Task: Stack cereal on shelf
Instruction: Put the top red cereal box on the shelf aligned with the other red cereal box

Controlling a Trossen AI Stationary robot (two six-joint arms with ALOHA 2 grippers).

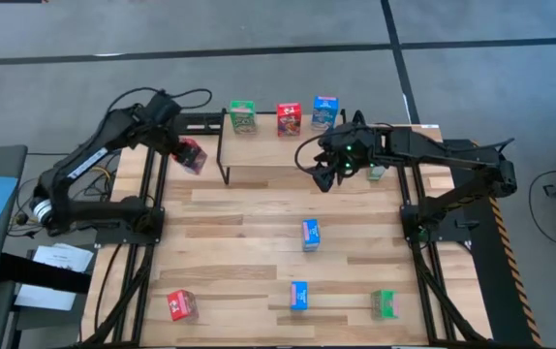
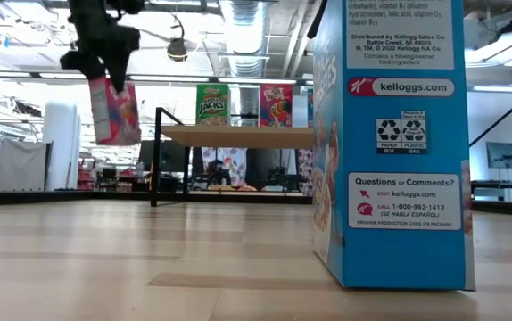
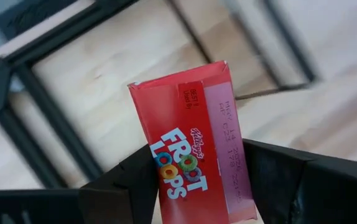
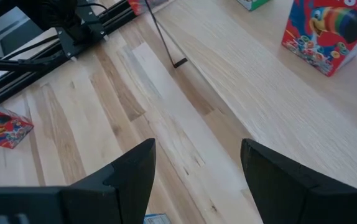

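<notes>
My left gripper (image 1: 183,147) is shut on a red cereal box (image 1: 192,156), held in the air just left of the shelf (image 1: 259,155); the low view shows the box (image 2: 115,110) above shelf-top height. A green (image 1: 242,116), a red (image 1: 289,118) and a blue box (image 1: 324,111) stand along the far edge of the shelf's wooden top. My right gripper (image 1: 324,177) is open and empty over the shelf's right end. Two blue boxes (image 1: 310,234) (image 1: 299,296), a red box (image 1: 182,305) and a green box (image 1: 385,303) lie on the table. My left gripper pinches the red box between its two fingers (image 3: 132,183), one on each of two opposite sides of the box's upper end (image 3: 194,186). The fingers come from above, pointing down. The box hangs below them (image 2: 115,120), slightly tilted, clear of table and shelf.
One blue box stands very close to the low camera (image 2: 390,143) and blocks much of that view. Black frame rails run along the table's left (image 1: 147,223) and right (image 1: 418,242) sides. Something green and white (image 1: 377,173) shows partly under my right arm.
</notes>
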